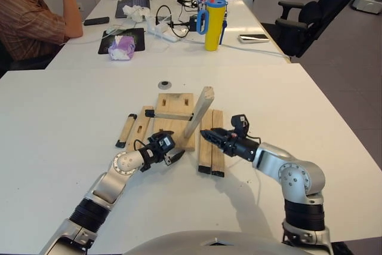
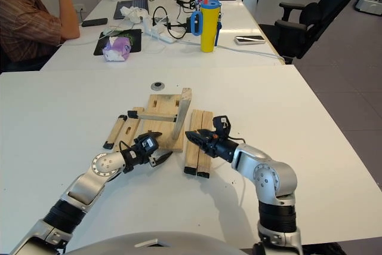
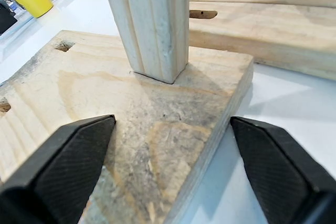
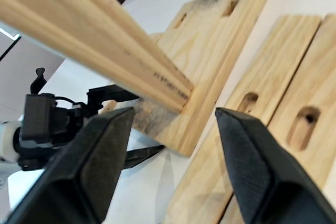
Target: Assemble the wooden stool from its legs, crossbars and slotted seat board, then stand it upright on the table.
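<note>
The left claw [image 3: 173,120] is spread, one black ribbed finger over the near corner of the pale pine slotted seat board [image 1: 173,103] and the other just off its edge over the white desk [image 1: 59,135]; it pinches nothing. The right claw [image 4: 174,111] is also spread and empty, low beside the square pine leg [image 1: 200,111] that stands about upright in the board's near corner.

The board lies flat about midway between the desk's left and right edges. A short crossbar [image 1: 170,114] juts from the standing leg, above the board. Two slotted pine legs [image 1: 210,158] lie side by side against its right edge, and two shorter pine pieces with black ends [image 1: 134,126] lie to its left.

The wood looks light, stiff and dry, with rough grain that should grip well. The board will likely slide on the smooth desk, so the left claw ought to clamp its corner through the thickness. The standing leg may have a loose joint; I would take it low on two flat faces, near the board, to press it home.
</note>
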Tool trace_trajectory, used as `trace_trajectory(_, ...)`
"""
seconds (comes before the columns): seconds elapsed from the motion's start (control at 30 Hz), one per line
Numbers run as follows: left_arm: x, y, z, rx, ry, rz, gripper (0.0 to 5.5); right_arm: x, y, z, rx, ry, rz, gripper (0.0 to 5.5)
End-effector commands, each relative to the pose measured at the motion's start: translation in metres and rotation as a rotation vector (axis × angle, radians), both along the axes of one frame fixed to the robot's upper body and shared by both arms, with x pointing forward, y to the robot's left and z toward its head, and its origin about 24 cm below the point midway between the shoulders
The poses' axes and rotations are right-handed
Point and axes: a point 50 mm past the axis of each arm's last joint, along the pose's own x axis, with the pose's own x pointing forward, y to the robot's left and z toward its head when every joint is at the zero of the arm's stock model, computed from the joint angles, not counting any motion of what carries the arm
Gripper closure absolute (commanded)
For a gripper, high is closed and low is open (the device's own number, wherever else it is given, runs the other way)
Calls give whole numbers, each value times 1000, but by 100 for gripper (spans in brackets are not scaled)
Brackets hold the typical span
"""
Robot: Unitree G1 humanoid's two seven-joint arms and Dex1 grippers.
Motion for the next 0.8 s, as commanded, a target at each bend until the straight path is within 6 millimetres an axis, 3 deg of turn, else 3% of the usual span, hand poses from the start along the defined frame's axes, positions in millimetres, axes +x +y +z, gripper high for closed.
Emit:
trace_trajectory(0.03, -38, 32, -60, 229, 357, 147, 143, -15, 7, 6, -4, 170, -26, 263)
trace_trajectory(0.37, -36, 24, -56, 198, 332, 172, 143, -26, -5, -17, -189, 304, -76, 263)
trace_trajectory(0.57, -40, 16, -56, 176, 336, 180, 143, -20, -18, -10, -368, 253, -42, 263)
trace_trajectory(0.8, -42, 6, -58, 159, 344, 180, 143, -10, -8, 0, -381, 204, 6, 263)
